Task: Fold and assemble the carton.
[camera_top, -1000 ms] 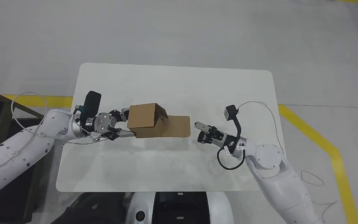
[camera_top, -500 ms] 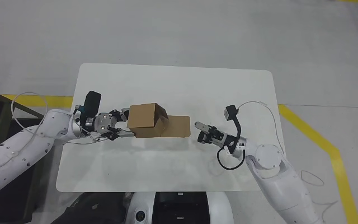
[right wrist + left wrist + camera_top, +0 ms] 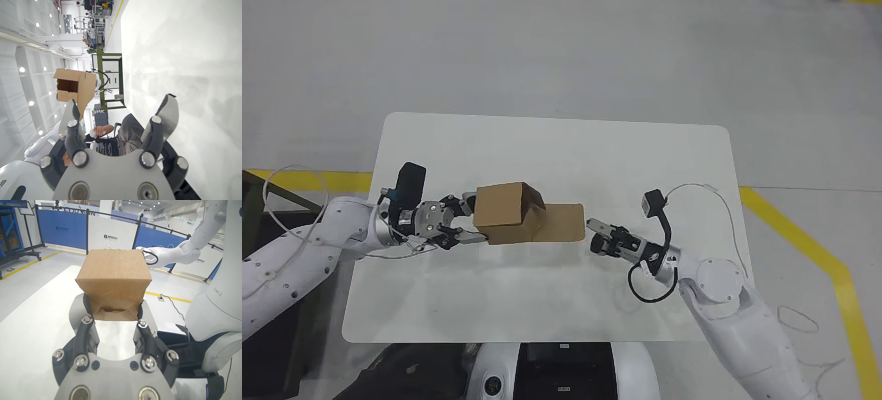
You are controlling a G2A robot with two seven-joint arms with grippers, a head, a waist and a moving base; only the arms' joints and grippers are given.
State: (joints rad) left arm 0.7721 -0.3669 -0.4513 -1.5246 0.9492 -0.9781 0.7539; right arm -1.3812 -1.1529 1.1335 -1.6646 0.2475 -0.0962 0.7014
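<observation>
You have a white table (image 3: 642, 160) on a pale grey floor (image 3: 562, 50), and the carton (image 3: 504, 208) sits over the middle of the table, nearer the left arm.

Much of the carton is hidden from you. From above you see its closed top face and one long flap (image 3: 560, 222) lying flat out toward the right arm; the underside is hidden, so this view does not tell you whether it rests on the table. The left wrist view shows the near end, where small flaps fold inward to a shallow recess, while the far end is behind the body of the box. The right wrist view gives you that far end: open, with a dark interior. There one of the right gripper's fingers (image 3: 70, 108) overlaps the flap's tip, and you cannot tell whether they touch.

The left gripper (image 3: 468, 228) holds the carton's near end. Its two fingers press on the opposite side walls, with the pads partly tucked behind the cardboard. That arm is held well above the table and is cut off at the frame's edge.

The right gripper (image 3: 594, 238) is spread wide with nothing between its fingers, and it points at the flap's free edge, just beside it. Its forearm angles in from the table's near right corner.
</observation>
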